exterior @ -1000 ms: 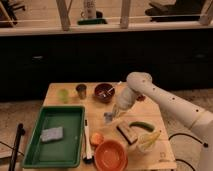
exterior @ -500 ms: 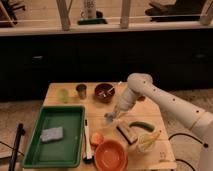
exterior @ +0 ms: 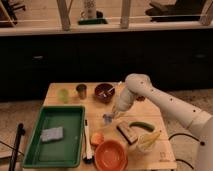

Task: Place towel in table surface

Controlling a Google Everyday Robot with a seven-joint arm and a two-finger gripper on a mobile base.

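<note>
Camera view puts the gripper [exterior: 108, 119] low over the middle of the wooden table [exterior: 165, 151], right at the surface or just above it (I cannot tell which), and how its grip stands I cannot tell either; a small pale bluish patch shows at its tip, and I cannot say what it is. From there the white arm [exterior: 150, 96] climbs up and to the right to a rounded joint above the table's far side, then slopes down toward the lower right edge of the picture. Just beside the gripper on the near right lies a dark rectangular block [exterior: 127, 131], with a green curved vegetable [exterior: 140, 125] behind it and a pale cup holding yellow pieces [exterior: 147, 141] to its right. Near the front edge sits an orange bowl [exterior: 111, 154], and a small orange fruit [exterior: 97, 138] is beside it. Behind the gripper stands a dark red bowl [exterior: 104, 92], then a metal cup [exterior: 81, 91] and a green cup [exterior: 63, 95] to its left. The towel [exterior: 52, 134], as far as I can read it a grey-blue folded pad, lies inside the green tray [exterior: 55, 108] on the left, well apart from the gripper.
</note>
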